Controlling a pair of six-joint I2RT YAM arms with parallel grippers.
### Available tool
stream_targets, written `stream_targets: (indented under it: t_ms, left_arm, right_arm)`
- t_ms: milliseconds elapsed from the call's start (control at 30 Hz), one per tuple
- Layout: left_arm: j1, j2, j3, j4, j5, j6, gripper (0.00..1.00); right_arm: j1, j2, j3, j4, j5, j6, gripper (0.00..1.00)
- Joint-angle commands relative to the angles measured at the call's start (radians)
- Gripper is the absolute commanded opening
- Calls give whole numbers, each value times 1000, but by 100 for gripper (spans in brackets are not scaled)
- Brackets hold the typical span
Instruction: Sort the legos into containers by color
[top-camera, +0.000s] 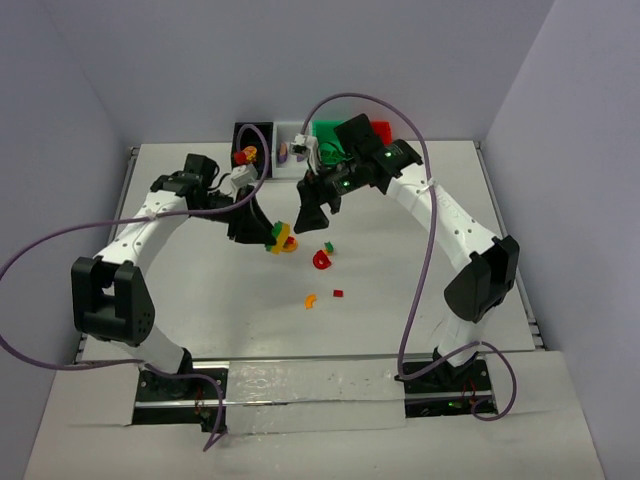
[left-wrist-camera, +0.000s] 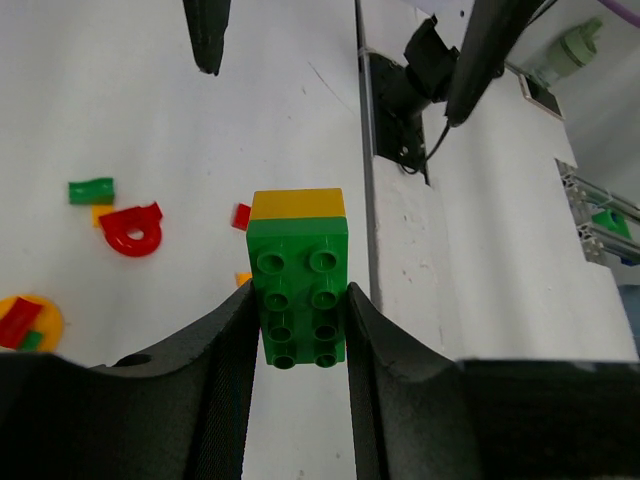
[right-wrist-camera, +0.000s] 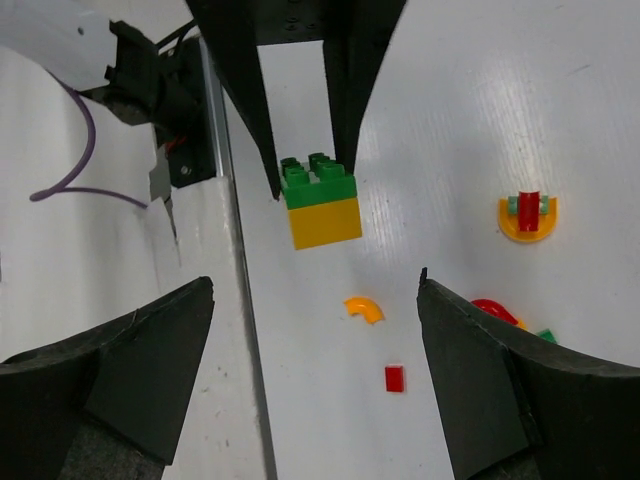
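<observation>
Left fingers pinch a green brick with a yellow brick stacked on it, held over mid-worktop. Right fingers are spread wide with nothing between them, facing the held stack. Loose on the worktop: red arch, orange curve, small red brick. At the far edge, in a row: black bin, white bin, green bin, red bin.
</observation>
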Motion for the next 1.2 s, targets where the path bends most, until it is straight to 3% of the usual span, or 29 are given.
stream_targets:
  t_ms: [0,167,433,900,1033,1167]
  left_arm:
    - [-13,16,62,-198,62,186,0]
    - [-32,6,65,-152,53,112,0]
    - [-79,-98,-29,99,-12,-147,0]
    - [-87,-125,-35,128,-5,-178,1]
    - [-89,-131,-39,142,-4,-190,4]
    - [-89,-139,-42,146,-3,-195,9]
  right_arm:
    - [31,-64,-23,-17,10,-10,90]
    - [56,-44,-27,0,43,10,89]
    - [69,4,13,19,50,51,87]
    - [90,17,25,-6,-11,29,83]
    - [100,27,36,-10,-26,24,79]
    - [106,37,36,-9,-35,24,58]
